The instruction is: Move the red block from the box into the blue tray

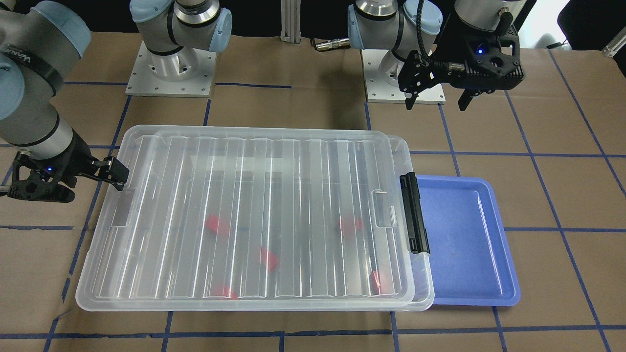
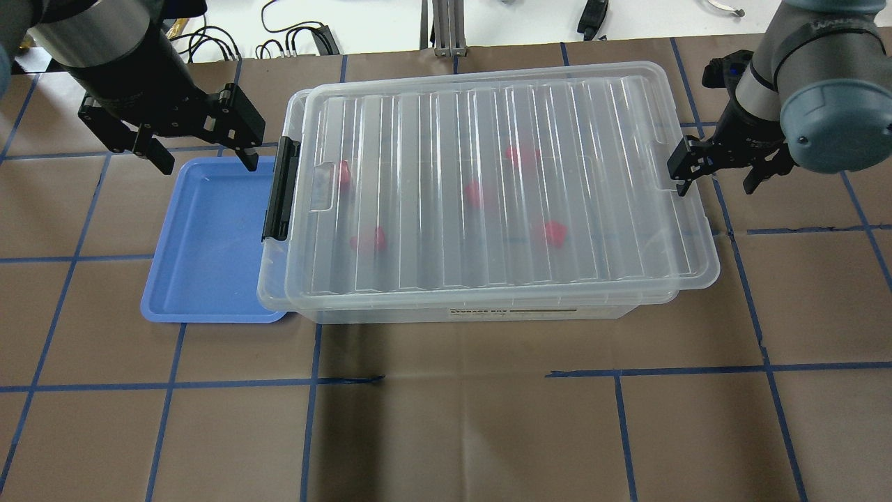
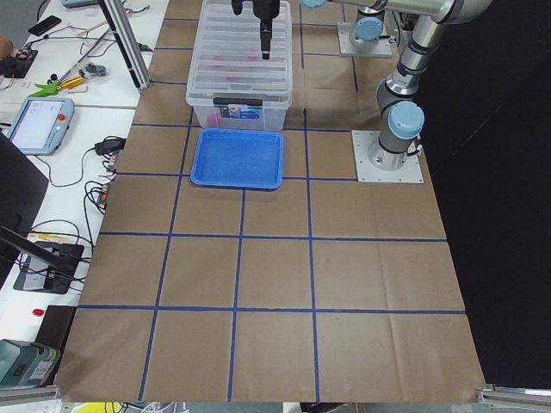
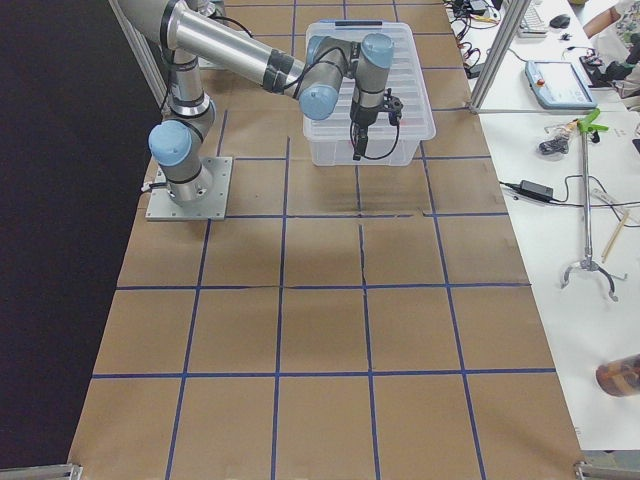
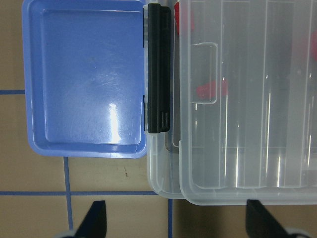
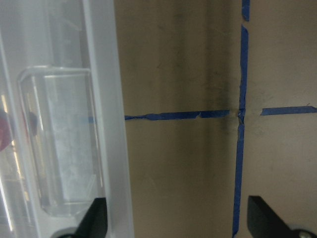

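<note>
The clear box point(image 2: 488, 310) stands mid-table with its ridged clear lid point(image 2: 502, 181) lying on top, slightly shifted. Several red blocks point(image 2: 476, 194) show blurred through the lid. The empty blue tray point(image 2: 202, 244) lies against the box's end with the black latch handle point(image 2: 279, 188). My left gripper point(image 2: 208, 162) hangs open and empty above the tray's far edge, and its wrist view shows the tray point(image 5: 84, 74) and the latch point(image 5: 158, 69). My right gripper point(image 2: 714, 185) is open and empty at the box's opposite end, one finger by the lid's rim point(image 6: 104, 99).
Brown paper with blue tape lines point(image 2: 460, 380) covers the table. The two arm bases point(image 1: 171, 68) stand at the robot's side. Benches with cables, a tablet point(image 3: 34, 120) and tools lie beyond the table's long edge.
</note>
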{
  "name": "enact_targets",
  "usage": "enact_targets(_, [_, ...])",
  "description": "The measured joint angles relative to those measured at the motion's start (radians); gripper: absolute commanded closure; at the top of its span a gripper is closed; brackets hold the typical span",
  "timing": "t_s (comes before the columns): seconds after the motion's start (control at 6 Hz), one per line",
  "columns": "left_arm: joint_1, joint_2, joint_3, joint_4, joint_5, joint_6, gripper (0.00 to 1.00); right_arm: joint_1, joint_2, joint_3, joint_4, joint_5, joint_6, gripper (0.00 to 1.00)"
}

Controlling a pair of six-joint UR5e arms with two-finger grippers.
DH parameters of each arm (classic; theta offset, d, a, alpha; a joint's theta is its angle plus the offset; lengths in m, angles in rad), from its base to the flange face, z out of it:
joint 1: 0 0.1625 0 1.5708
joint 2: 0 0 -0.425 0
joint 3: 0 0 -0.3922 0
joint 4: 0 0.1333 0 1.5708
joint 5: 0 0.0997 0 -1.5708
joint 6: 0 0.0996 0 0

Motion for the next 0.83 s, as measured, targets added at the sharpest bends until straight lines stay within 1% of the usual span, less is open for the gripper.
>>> enact_targets(0.5, [0.0,-0.002,0.0,-0.001,-0.005,0.032,0.02,-0.089,0.014,-0.001,-0.044,-0.008,-0.14,0.0])
enact_targets(0.67, [-0.001,-0.006,0.0,-0.001,-0.007,0.08,0.02,-0.124,0.016,-0.001,-0.059,-0.023,-0.178,0.0])
enact_targets(0.83, [-0.001,-0.013,0.0,-0.001,-0.007,0.18,0.02,-0.161,0.017,-0.002,-0.07,-0.036,-0.206,0.0])
